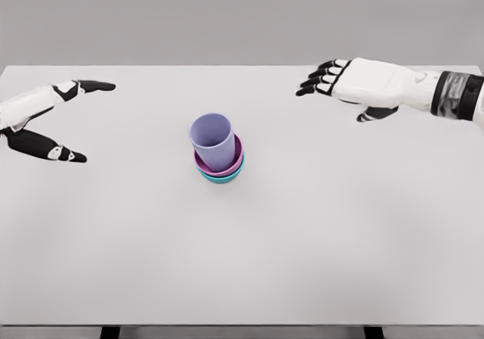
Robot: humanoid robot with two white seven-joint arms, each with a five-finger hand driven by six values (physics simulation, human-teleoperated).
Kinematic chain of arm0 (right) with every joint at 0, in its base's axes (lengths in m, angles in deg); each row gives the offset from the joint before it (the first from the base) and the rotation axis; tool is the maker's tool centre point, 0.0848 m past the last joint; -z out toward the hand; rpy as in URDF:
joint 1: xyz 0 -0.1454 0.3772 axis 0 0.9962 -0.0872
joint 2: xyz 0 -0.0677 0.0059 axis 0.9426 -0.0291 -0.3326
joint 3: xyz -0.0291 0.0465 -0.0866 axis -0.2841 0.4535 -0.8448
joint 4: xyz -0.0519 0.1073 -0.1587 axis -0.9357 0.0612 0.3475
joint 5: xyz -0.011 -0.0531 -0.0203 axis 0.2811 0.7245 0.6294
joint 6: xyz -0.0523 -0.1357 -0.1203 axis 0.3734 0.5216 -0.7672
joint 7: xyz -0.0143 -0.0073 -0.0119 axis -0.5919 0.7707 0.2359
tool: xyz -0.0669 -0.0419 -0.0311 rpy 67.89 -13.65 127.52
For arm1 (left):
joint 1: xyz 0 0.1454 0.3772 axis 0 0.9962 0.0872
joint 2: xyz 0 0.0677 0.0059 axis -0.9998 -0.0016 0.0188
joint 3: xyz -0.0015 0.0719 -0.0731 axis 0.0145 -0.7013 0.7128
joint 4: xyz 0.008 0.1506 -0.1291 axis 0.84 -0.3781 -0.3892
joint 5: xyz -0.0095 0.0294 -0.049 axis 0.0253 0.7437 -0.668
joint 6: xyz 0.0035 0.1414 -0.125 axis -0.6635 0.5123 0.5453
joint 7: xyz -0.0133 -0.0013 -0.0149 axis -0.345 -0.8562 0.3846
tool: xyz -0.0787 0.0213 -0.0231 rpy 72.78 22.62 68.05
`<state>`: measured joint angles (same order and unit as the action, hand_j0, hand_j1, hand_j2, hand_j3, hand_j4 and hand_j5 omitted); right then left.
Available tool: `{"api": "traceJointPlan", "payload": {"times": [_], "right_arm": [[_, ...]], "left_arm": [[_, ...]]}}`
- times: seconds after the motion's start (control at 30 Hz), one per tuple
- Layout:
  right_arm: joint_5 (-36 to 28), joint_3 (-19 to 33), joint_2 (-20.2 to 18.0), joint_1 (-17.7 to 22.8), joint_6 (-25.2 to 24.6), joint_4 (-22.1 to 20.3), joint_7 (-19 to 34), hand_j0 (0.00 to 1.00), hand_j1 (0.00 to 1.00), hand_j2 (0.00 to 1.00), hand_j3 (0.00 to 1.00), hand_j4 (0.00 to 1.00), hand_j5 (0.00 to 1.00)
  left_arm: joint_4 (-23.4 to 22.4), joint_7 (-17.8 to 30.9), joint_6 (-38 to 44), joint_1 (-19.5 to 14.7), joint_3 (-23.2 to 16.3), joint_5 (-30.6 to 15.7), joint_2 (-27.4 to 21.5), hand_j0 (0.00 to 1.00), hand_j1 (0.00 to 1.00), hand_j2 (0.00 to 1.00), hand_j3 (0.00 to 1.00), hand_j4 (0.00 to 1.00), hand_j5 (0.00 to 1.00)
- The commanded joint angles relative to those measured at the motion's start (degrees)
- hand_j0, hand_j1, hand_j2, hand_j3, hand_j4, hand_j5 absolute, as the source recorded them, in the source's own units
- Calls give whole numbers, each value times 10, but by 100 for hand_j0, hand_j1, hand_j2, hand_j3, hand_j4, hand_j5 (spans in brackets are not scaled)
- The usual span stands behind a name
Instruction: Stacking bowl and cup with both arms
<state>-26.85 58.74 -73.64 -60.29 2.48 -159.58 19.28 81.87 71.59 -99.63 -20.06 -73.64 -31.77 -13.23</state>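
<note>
Lavender cup (212,139) nested in pink bowl (233,161) over teal bowl (224,177), mid white surface (340,233), left robot hand (47,119) and right robot hand (349,85) both spread wide, holding nothing

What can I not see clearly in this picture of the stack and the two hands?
- Teal bowl, head view: only a rim sliver shows; the pink bowl nested in it hides the rest.
- Pink bowl's inside: hidden by the lavender cup standing in it.
- Cup's base: hidden by the pink bowl's wall.
- Left hand: cut off at the picture's left edge.
- Right hand: its arm is cut off at the right edge.
</note>
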Motion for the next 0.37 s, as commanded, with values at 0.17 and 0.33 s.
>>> {"api": "traceJointPlan", "payload": {"times": [0.17,0.33], "right_arm": [[-3,10,-50,16,-2,13,0,100,100,100,100,100,100],[-4,10,-50,16,-2,14,0,100,100,100,100,100,100]], "left_arm": [[0,0,1,1,4,59,28,100,100,100,100,100,100],[0,0,1,1,4,59,29,100,100,100,100,100,100]]}}
